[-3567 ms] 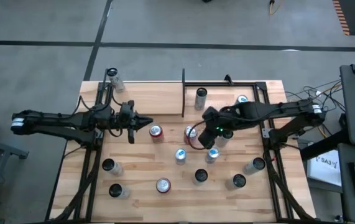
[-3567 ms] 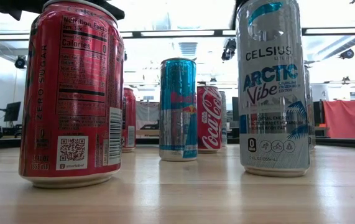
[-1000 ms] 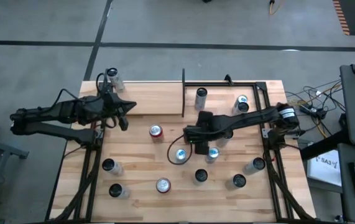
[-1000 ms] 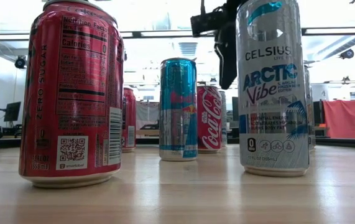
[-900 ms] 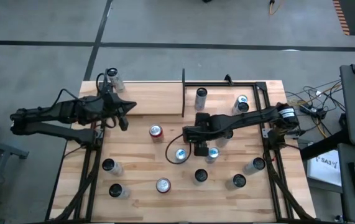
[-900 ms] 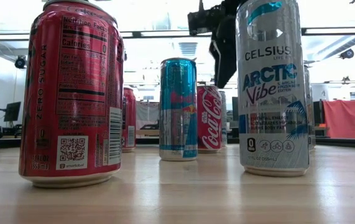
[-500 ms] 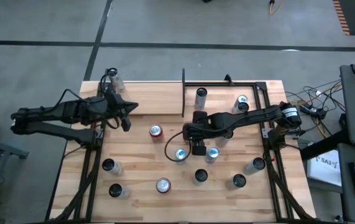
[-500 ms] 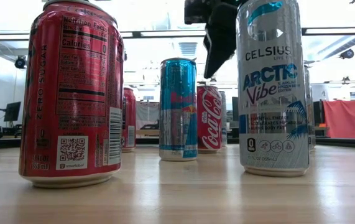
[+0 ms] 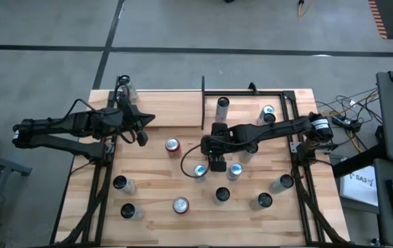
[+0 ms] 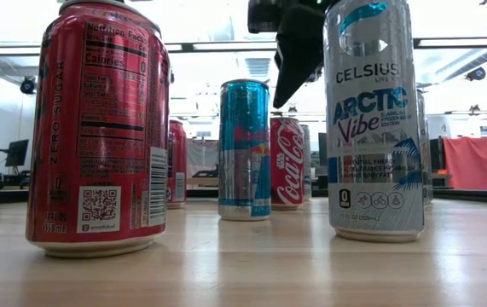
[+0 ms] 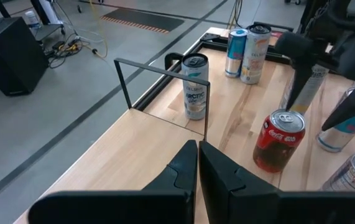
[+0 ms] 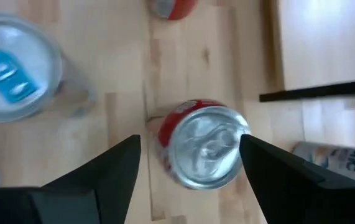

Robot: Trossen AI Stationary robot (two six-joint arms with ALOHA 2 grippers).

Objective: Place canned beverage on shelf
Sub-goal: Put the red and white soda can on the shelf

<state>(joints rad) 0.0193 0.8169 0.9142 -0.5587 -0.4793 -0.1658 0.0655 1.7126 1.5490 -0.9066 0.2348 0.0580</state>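
Note:
A red cola can (image 12: 205, 146) with a silver top stands upright on the table, mid-table in front of the shelf (image 9: 248, 114). My right gripper (image 12: 189, 143) is open just above it, one finger to each side of the can's top, touching nothing. The low view shows the fingers (image 10: 292, 72) slanting down above the can (image 10: 287, 162). The shelf is a pale panel with thin black rods (image 11: 165, 78), and one can stands at its left end. My left gripper (image 11: 197, 168) is shut and empty, raised over the table's far left (image 9: 143, 128).
Several more cans stand about: a second red one (image 9: 173, 145) left of my right gripper, two blue-tabbed ones (image 9: 199, 171) (image 9: 235, 170) just near of it, more along the near edge (image 9: 180, 205), and one at the far left corner (image 9: 126, 86).
My right gripper has tipped from pointing nearly straight down to a slant and has drifted a little toward the table's left, opening above the red cola can. No can has moved.

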